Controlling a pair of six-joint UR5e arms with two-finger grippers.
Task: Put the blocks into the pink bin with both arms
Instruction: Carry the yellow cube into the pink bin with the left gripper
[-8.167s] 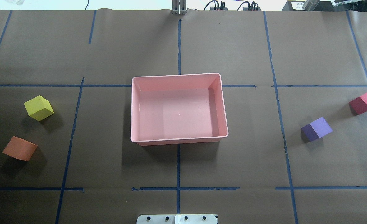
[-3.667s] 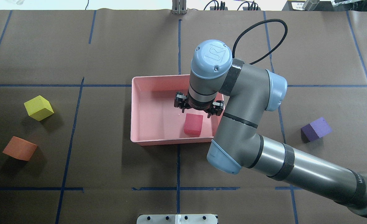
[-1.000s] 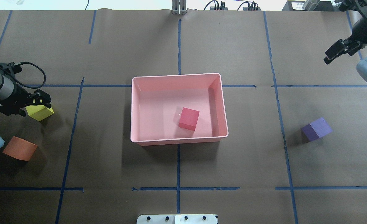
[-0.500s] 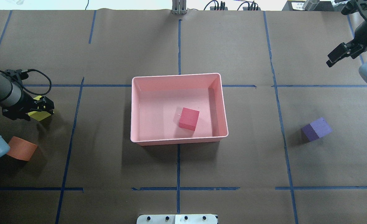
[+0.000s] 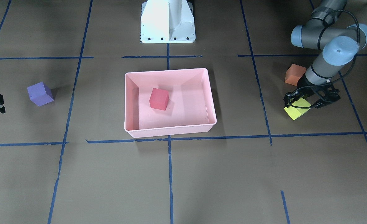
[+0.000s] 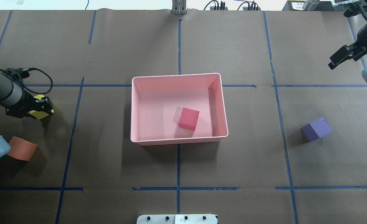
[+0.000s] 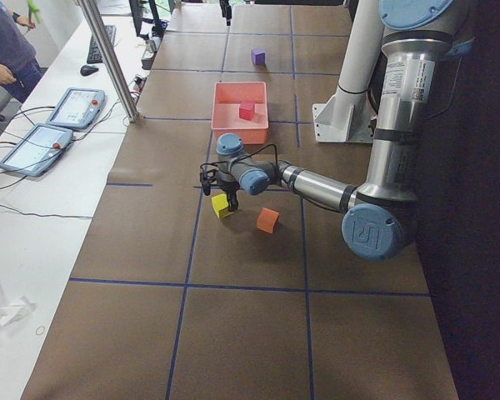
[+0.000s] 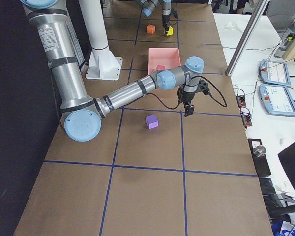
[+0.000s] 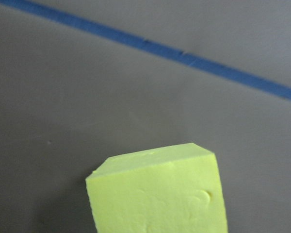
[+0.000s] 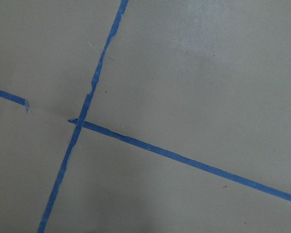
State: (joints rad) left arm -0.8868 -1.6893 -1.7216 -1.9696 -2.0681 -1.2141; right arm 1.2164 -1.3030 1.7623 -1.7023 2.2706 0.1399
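Since half a second ago my left gripper [image 6: 39,107] has sunk astride the yellow block [image 5: 296,111] by the left edge, jaws closing on it. One done: the red block [image 6: 189,118] sits in the pink bin [image 6: 177,75]; three remain. The right gripper [image 6: 341,57] is spread.

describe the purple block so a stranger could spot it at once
Start at the pink bin in the middle of the brown table. On the robot's right of it, one cube sits alone: the purple block. It is the only purple one.
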